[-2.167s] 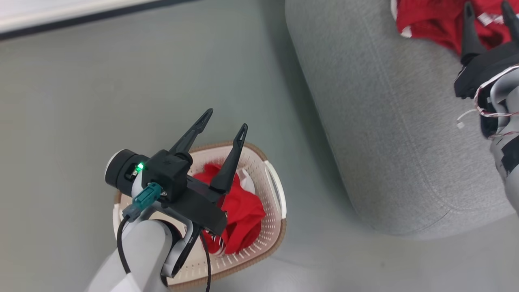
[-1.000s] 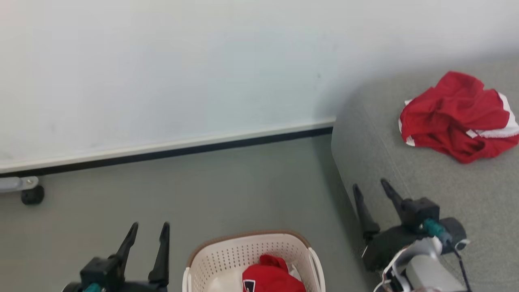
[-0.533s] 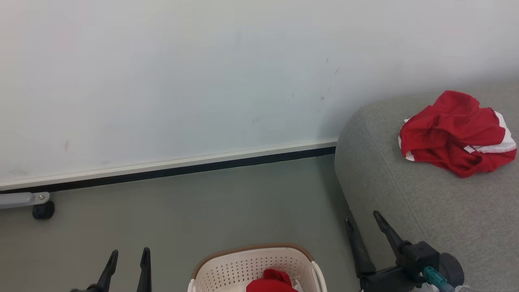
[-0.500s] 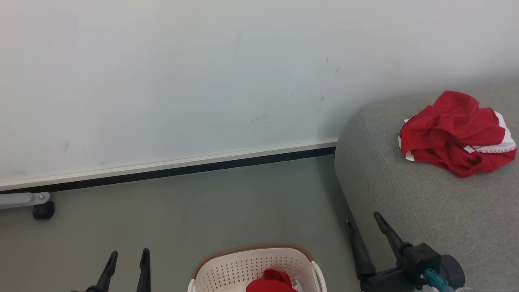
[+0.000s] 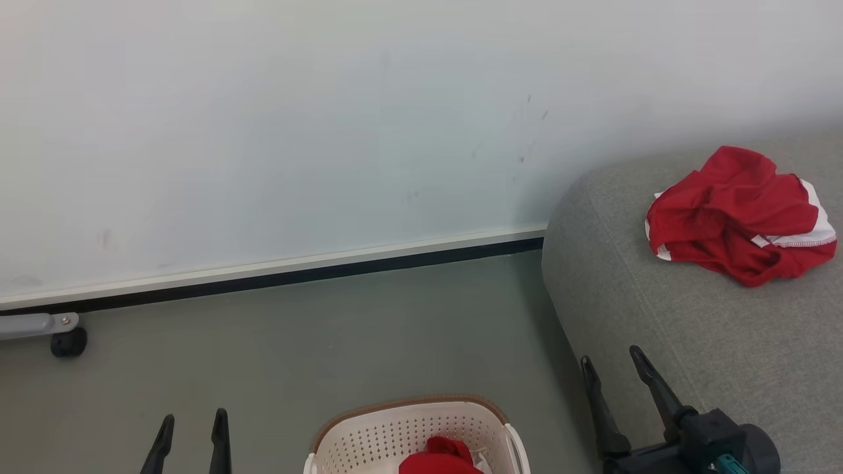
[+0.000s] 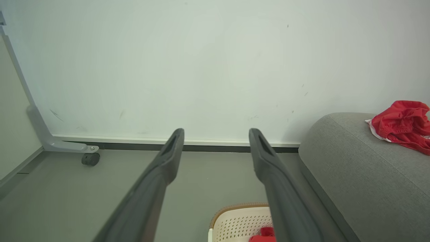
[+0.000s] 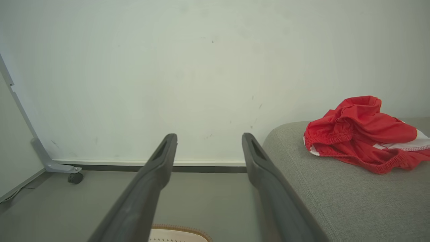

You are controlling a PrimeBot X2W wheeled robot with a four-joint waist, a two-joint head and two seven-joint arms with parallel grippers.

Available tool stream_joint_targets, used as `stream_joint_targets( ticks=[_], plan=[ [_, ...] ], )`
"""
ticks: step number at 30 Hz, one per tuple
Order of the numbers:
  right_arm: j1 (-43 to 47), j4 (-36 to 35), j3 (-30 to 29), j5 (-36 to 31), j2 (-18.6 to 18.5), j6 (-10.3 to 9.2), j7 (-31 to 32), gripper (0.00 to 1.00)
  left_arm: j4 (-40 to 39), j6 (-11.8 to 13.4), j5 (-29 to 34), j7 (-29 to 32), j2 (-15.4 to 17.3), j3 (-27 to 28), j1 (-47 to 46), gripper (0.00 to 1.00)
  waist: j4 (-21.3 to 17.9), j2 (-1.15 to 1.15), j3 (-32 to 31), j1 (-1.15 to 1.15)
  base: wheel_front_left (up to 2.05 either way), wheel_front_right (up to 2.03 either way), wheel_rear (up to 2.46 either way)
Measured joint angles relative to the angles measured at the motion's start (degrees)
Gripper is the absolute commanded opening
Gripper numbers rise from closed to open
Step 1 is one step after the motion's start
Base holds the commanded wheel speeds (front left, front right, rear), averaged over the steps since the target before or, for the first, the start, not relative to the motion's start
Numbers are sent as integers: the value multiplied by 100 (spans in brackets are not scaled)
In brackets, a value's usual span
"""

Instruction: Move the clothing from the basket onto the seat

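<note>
Now both claws sit low and empty. Left claw (image 5: 192, 421), 7 o'clock in the head view: jaws wide apart, nothing between them. Right claw (image 5: 611, 359), 5 o'clock: likewise spread, holding nothing.

Change: moments earlier the head camera looked steeply down, with the left claw above the basket and the right claw above the sofa. The camera has since lifted, and both claws have drawn back to the view's bottom edge.

Judgement: one transfer finished, one pending.

Basket (image 5: 408, 421), 6 o'clock, on the floor: second red garment (image 5: 440, 457) bunched inside.

Sofa (image 5: 691, 342), 3 o'clock: first red garment (image 5: 737, 214) lies crumpled, well apart from either claw.
</note>
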Motion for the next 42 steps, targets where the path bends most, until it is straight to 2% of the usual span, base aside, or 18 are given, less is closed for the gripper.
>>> stream_joint_targets(
  ticks=[31, 42],
  plan=[
    [191, -466, -293, -57, 11, -78, 144, 100, -372, 42, 154, 2, -92, 81, 101, 100, 24, 0, 213, 0, 0, 0, 0],
    [144, -773, -427, -151, 0, -94, 159, 100, -463, -27, 383, 282, -101, -357, -203, 100, -16, 0, 625, 0, 0, 0, 0]
  ],
)
